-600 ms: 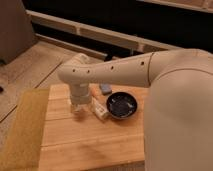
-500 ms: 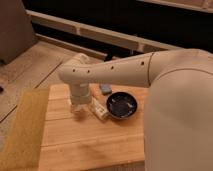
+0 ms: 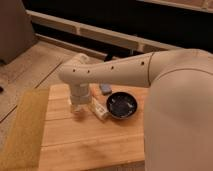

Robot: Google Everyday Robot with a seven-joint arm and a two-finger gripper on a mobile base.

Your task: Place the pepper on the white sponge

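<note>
My arm reaches in from the right across a wooden table (image 3: 90, 145). My gripper (image 3: 78, 108) points down at the table's far middle, just left of a white bar with dark marks (image 3: 99, 108). A black bowl (image 3: 121, 105) stands right of that bar. The pepper is not in view; it may be hidden by the gripper or the arm. I cannot tell whether the gripper holds anything.
A small grey-blue object (image 3: 105, 88) lies behind the bowl near the table's far edge. A yellowish mat (image 3: 22, 130) lies beside the table's left edge. My arm's large white body (image 3: 180, 115) fills the right side. Floor lies beyond the table's left edge.
</note>
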